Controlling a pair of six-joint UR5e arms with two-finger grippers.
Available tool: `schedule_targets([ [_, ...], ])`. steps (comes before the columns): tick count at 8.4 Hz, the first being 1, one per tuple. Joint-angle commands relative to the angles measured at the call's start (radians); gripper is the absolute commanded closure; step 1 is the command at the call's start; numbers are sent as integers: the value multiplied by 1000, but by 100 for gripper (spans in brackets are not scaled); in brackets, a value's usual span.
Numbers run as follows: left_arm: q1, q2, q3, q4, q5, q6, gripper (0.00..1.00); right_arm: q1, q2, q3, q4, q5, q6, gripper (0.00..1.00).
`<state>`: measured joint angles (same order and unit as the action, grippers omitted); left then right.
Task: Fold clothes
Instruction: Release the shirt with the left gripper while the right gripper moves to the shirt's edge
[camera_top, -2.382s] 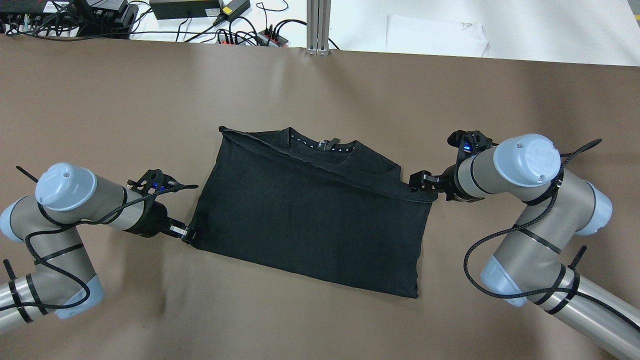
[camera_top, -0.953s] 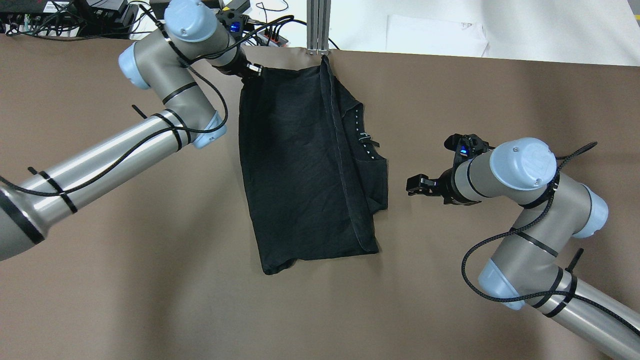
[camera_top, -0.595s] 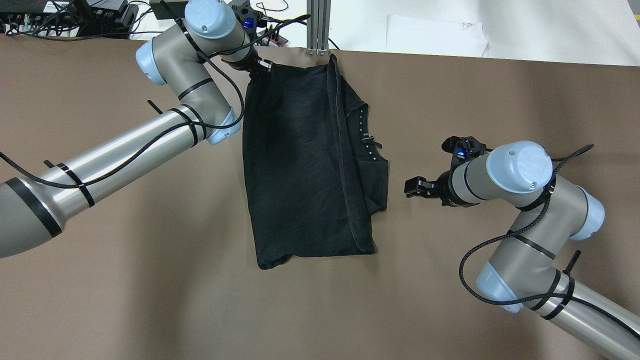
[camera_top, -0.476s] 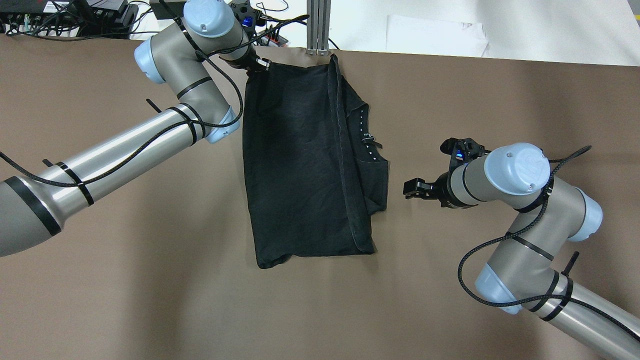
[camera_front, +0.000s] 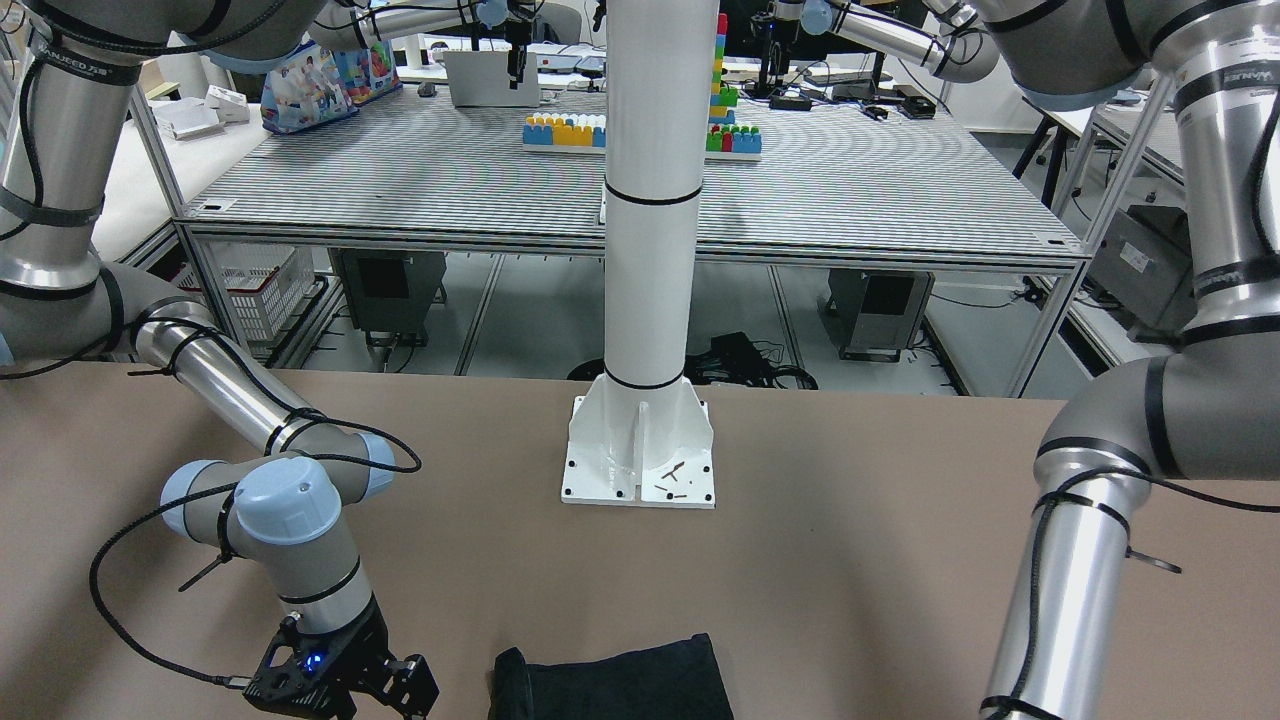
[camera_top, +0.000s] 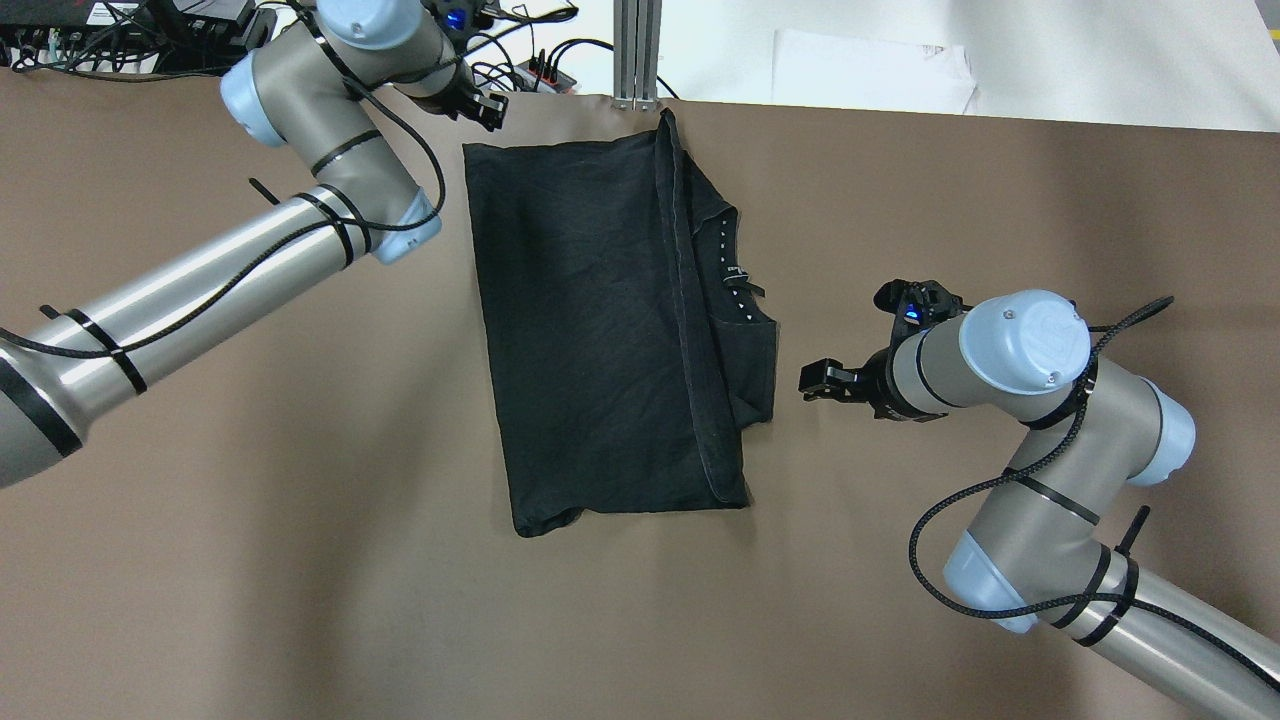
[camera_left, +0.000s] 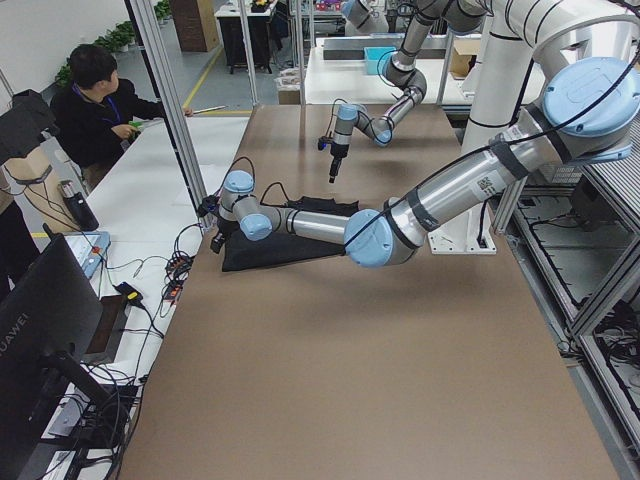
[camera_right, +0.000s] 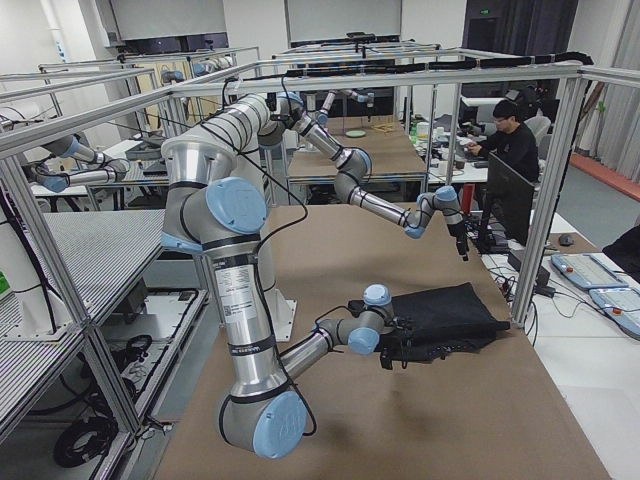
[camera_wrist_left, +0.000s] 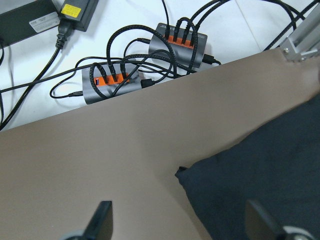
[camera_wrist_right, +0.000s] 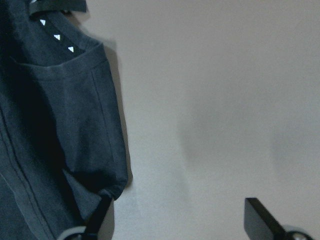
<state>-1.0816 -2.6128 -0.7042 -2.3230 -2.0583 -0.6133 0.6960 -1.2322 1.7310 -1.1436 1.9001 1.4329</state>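
Note:
A black T-shirt (camera_top: 610, 330) lies folded flat on the brown table (camera_top: 250, 500), long side running away from me, collar with white triangles on its right. My left gripper (camera_top: 490, 108) is open and empty, just beyond the shirt's far left corner. In the left wrist view the corner (camera_wrist_left: 182, 173) lies between the spread fingers (camera_wrist_left: 102, 222), untouched. My right gripper (camera_top: 815, 380) is open and empty, a little right of the shirt's right edge. The right wrist view shows the sleeve fold (camera_wrist_right: 75, 125) at left. The shirt's near end shows in the front view (camera_front: 620, 685).
Power strips (camera_wrist_left: 175, 42) with cables lie past the table's far edge, by an aluminium post (camera_top: 637, 50). The robot's white pedestal (camera_front: 640, 470) stands at the near edge. A seated operator (camera_left: 100, 100) is beyond the far edge.
The left gripper swung its shirt corner to the far edge, turning the shirt lengthwise, then let go and drew back left. The right gripper released its corner and has edged slightly left.

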Motion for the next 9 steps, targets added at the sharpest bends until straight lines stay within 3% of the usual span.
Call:
schedule_targets([
  [1,-14,111,-144,1,-42,9,0,-126,2,-10,65,-222,251,11],
  [2,-6,121,-150,-3,-40,12,0,-142,4,-31,108,-278,352,12],
  [4,0,123,-152,-6,-40,12,0,-153,48,-92,125,-283,443,16],
  [7,2,148,-165,-9,-40,12,0,-165,62,-107,128,-312,492,34],
  [8,2,149,-166,-9,-40,13,0,-165,62,-105,130,-314,494,48],
  [9,2,151,-166,-9,-40,13,0,-165,60,-102,149,-314,498,69],
])
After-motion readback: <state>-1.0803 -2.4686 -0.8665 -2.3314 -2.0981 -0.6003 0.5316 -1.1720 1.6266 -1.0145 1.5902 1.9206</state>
